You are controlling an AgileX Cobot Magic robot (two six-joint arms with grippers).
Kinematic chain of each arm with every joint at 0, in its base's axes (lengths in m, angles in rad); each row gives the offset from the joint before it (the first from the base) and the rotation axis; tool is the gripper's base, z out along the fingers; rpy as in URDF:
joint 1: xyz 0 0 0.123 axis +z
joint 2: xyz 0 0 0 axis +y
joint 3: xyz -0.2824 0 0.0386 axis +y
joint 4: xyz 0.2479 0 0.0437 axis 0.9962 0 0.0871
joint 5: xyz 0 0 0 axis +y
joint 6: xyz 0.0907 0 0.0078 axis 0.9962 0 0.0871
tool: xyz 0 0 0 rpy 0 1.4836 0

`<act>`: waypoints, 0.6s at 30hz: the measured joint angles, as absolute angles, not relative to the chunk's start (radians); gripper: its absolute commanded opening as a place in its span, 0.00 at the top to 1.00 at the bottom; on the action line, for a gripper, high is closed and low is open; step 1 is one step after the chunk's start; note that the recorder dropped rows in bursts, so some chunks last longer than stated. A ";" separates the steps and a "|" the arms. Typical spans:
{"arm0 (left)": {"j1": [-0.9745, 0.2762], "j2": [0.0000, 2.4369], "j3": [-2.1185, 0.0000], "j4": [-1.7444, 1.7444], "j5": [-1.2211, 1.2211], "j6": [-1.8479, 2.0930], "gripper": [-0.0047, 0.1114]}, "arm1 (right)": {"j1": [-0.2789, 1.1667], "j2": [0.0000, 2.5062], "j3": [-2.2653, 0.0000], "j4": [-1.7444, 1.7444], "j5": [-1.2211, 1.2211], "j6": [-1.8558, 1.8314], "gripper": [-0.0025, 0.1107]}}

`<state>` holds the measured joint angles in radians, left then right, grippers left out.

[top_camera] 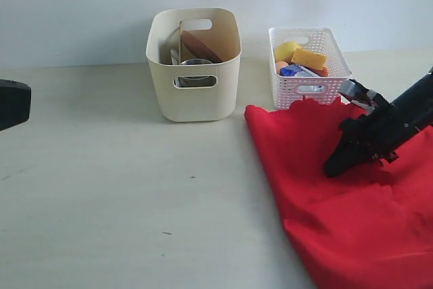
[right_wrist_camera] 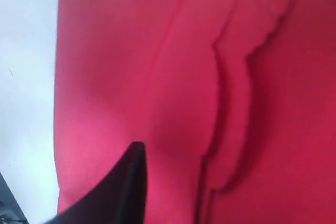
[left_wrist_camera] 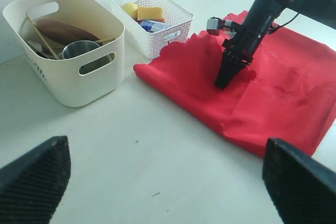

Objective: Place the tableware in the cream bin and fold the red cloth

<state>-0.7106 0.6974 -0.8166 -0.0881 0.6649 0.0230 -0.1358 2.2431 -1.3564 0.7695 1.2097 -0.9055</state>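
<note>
Spreading over the right part of the tabletop (top_camera: 101, 201), the red cloth (top_camera: 338, 221) lies mostly flat, its scalloped far edge just in front of the white lattice basket (top_camera: 311, 89) and one raised fold running through it near the arm. The right end effector (top_camera: 333, 169) slants down onto the cloth with its dark tips touching the fabric. The left wrist view also shows its fingers (left_wrist_camera: 221, 83), and the right wrist view shows only one dark finger (right_wrist_camera: 128, 182) against the red. Whether the jaws are closed on the fabric or merely pressed to it cannot be told.

Left of the cloth and apart from it stands the cream bin (top_camera: 196, 103). It holds the brown round plate (left_wrist_camera: 63, 30) leaning on edge, the steel cup (left_wrist_camera: 81, 50) and the chopsticks (left_wrist_camera: 39, 35). The basket beside it contains yellow and orange food pieces.

The left end effector (left_wrist_camera: 168, 182) hangs above bare tabletop on the left, well away from the cloth, its jaws spread wide and holding nothing.
</note>
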 measured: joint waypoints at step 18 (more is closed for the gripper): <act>-0.711 0.697 -0.817 -0.088 0.665 0.023 0.15 | -0.166 1.803 -1.376 0.662 1.224 -0.607 0.98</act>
<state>-0.7106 0.6974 -0.8166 -0.0881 0.6649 0.0230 -0.1660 1.8028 -1.3762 0.6617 1.2240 -0.6065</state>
